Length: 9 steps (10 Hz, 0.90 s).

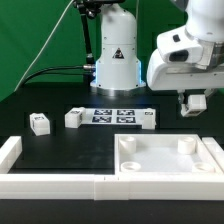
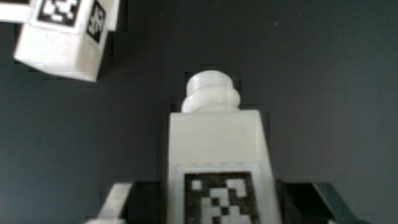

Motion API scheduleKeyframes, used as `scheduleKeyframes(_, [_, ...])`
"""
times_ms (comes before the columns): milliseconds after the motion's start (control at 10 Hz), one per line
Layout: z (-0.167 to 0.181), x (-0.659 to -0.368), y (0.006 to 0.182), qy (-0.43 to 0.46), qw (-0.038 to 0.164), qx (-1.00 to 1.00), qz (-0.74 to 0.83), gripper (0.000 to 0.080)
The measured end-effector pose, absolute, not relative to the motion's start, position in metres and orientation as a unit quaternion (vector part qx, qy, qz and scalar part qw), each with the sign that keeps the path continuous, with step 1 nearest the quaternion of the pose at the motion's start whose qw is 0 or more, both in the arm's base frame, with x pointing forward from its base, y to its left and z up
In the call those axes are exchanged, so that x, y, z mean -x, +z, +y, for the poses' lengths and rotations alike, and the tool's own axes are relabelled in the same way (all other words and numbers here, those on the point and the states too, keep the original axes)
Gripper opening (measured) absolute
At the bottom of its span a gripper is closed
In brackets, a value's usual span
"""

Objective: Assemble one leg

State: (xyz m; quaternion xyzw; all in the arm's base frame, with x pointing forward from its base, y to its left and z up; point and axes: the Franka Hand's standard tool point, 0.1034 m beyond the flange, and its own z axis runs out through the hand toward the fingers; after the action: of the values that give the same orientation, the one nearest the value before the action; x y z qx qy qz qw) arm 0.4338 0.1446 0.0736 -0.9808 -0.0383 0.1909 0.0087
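Gripper seemingly clamped on the leg; long axis pointing straight ahead of it, rounded tip foremost, marker tag rearmost.

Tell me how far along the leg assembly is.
Done: one leg looks picked up and sits between the gripper's fingers. In hand: the exterior view shows the gripper hanging over the far corner of the white panel. Left: the leg is not in any of the panel's round holes, which look empty. Three spare legs lie on the table.
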Motion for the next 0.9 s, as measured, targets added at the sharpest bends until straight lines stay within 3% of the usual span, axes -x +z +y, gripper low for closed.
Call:
scheduleKeyframes(300, [0.143,-0.444,0.085,0.056,0.024,0.997,-0.037,0.0291])
scheduleKeyframes(500, [0.145,-0.463,0.098,-0.08,0.046,0.995,-0.036,0.0291])
scheduleKeyframes(900, [0.131,-0.487,0.106,-0.111,0.043,0.99,-0.07,0.0291])
